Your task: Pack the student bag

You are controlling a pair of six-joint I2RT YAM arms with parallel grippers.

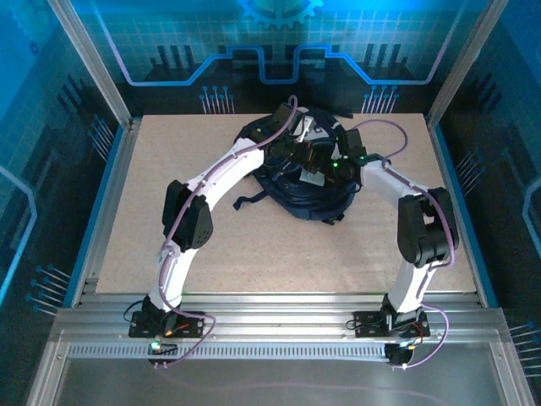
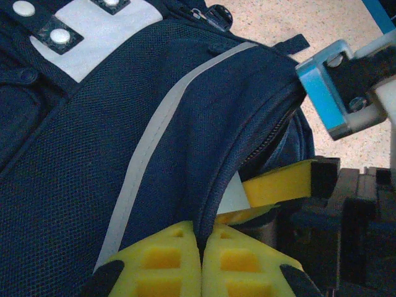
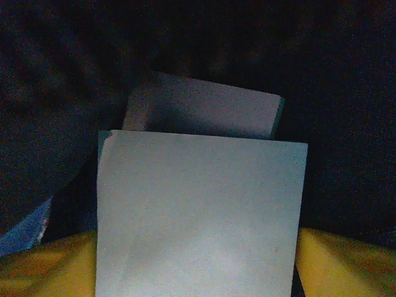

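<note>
The student bag (image 1: 314, 201), dark navy with a grey stripe (image 2: 151, 139) and white patch (image 2: 102, 28), lies at the back middle of the table. My left gripper (image 2: 201, 238) is shut on the fabric rim of the bag's opening beside the zipper (image 2: 272, 133), and it sits over the bag (image 1: 306, 159). My right gripper (image 3: 198, 272) reaches into the dark opening, open, with a white flat pad (image 3: 201, 210) loose between its yellow fingers (image 2: 278, 181). A second greyish flat item (image 3: 207, 111) stands behind the pad inside the bag.
The bag's black straps (image 1: 250, 201) trail toward the front left. Bare tan board (image 1: 279, 254) stretches in front of the bag and to both sides, bounded by metal frame posts (image 1: 101, 76). The right arm's blue-white wrist part (image 2: 331, 93) hangs close above the opening.
</note>
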